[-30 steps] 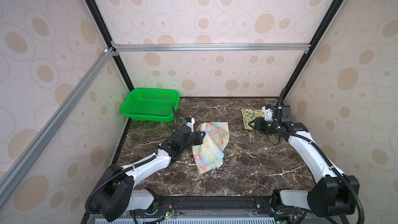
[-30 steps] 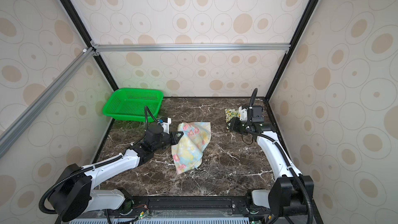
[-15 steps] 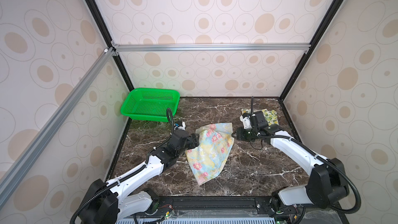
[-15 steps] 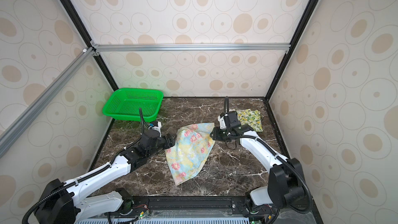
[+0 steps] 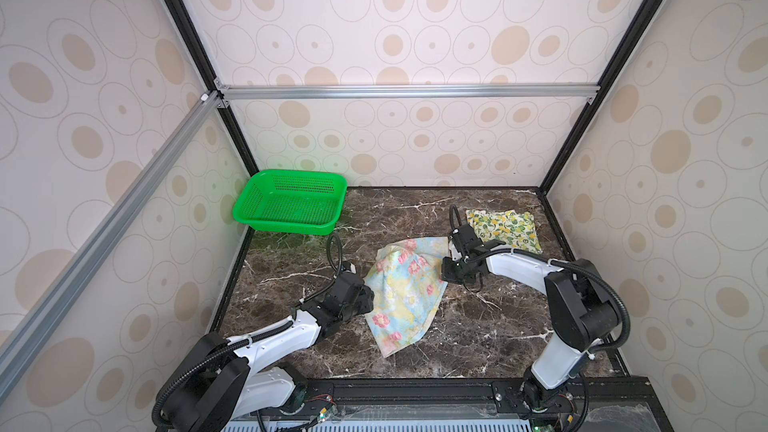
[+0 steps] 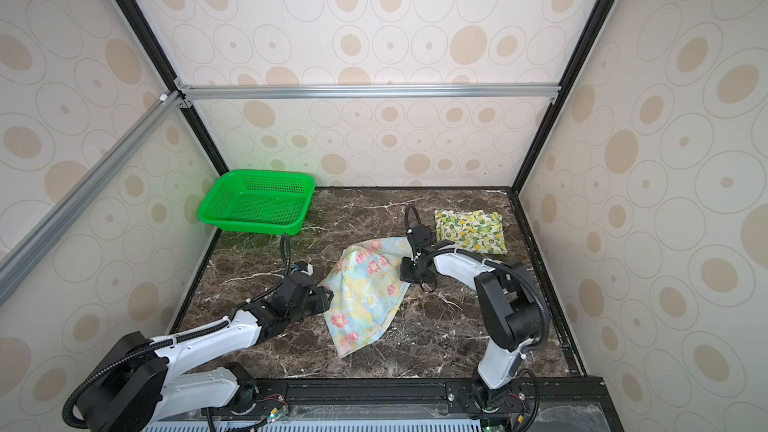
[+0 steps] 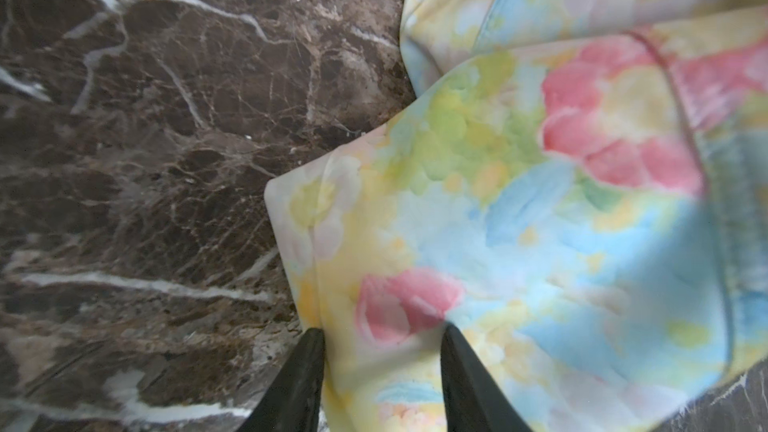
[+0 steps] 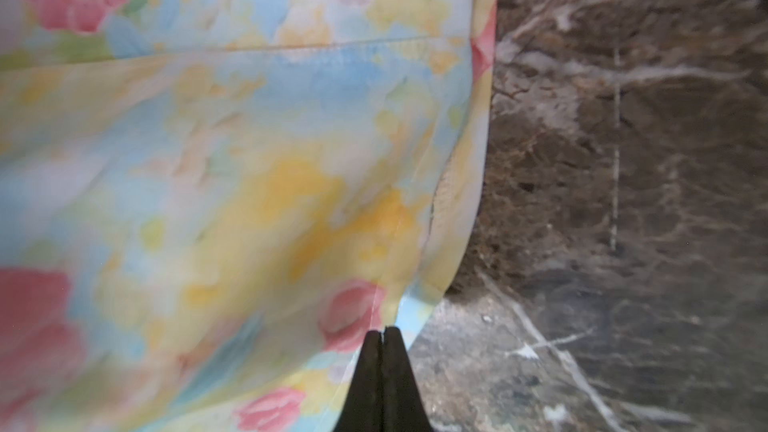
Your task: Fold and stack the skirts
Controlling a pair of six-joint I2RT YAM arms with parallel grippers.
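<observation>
"So, who has hold of what?"

"The right gripper (image 8: 380, 336) has its fingertips pressed together on the hem of the thin pastel yellow-blue skirt with pink flowers (image 5: 405, 297). That skirt lies rumpled on the dark marble tabletop (image 5: 478, 326), nearer the robot than the green perforated plastic basket (image 5: 291, 228). The left gripper (image 7: 381, 329) is spread at the opposite edge, one finger over the cloth and one on bare stone just beside it, and it grips nothing."

"What worries you?"

"A one-sided pull, I'd judge. If the right arm moves before the left closes, the skirt will likely drag and bunch instead of folding. The cloth is thin and layered at the left gripper, so that pinch may catch only the upper layer or slide off the hem. The right arm also runs just beside the folded white skirt with yellow lemons and green leaves (image 5: 503, 228). That one sits about as far back as the basket and well apart from it — a wide swing could nudge it."

"Room to work?"

"Only a narrow strip of bare marble between the basket and the pastel skirt, and more on the robot's side. The lemon skirt sits near the patterned side wall (image 5: 665, 263) — stacking there leaves less margin."
</observation>
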